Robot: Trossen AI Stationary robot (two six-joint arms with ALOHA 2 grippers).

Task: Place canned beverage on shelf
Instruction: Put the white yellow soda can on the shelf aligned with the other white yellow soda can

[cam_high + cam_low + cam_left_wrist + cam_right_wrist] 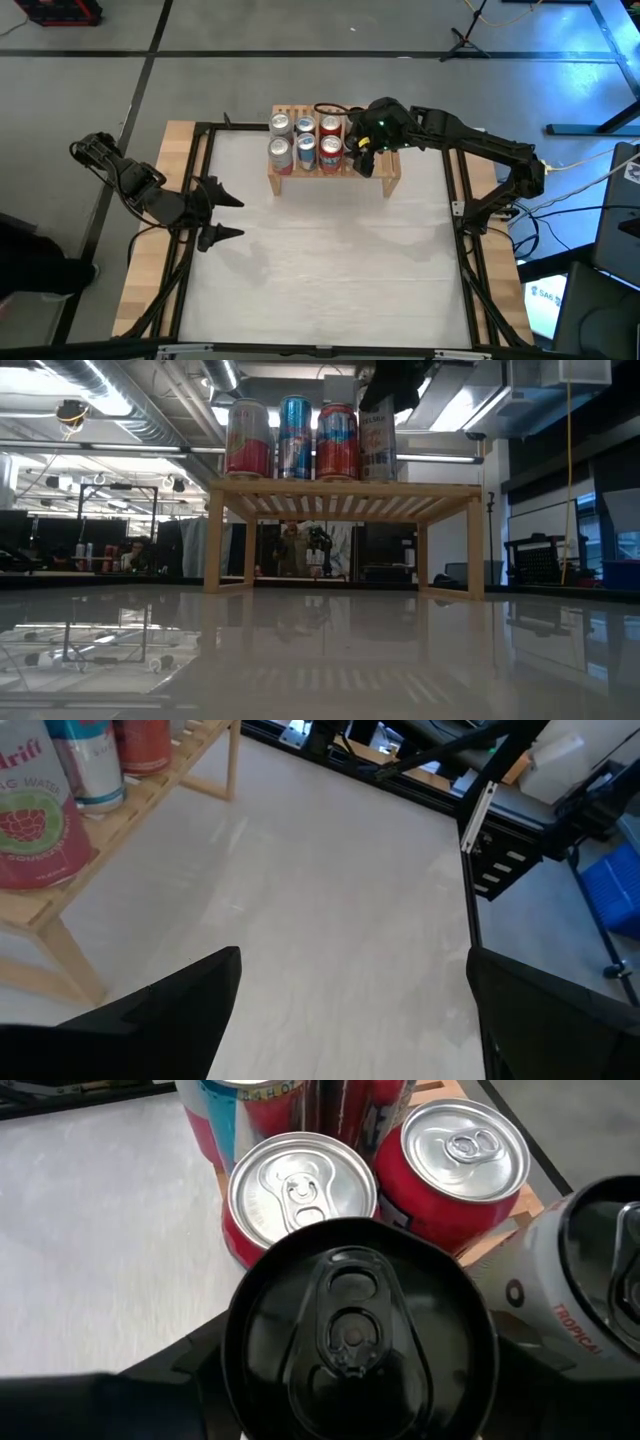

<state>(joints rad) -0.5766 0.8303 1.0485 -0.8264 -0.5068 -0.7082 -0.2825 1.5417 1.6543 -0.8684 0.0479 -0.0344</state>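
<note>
Black-topped can [358,1328] between right gripper's [362,146] spread jaws on shelf [385,178], neighbour reads "TROPICAL", left jaws spread.

— What colours sit by my right gripper [350,1410]?
— A black-topped can [358,1330] between my fingers; just beyond it, red cans with silver lids [300,1188]; beside it, a white can [590,1290] with red lettering.
— And the shelf [385,172]?
— Pale wood.

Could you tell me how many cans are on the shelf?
8: six silver-topped cans in two rows of three, a black-topped can under the right gripper, a white can beside it; others may be hidden.
</note>
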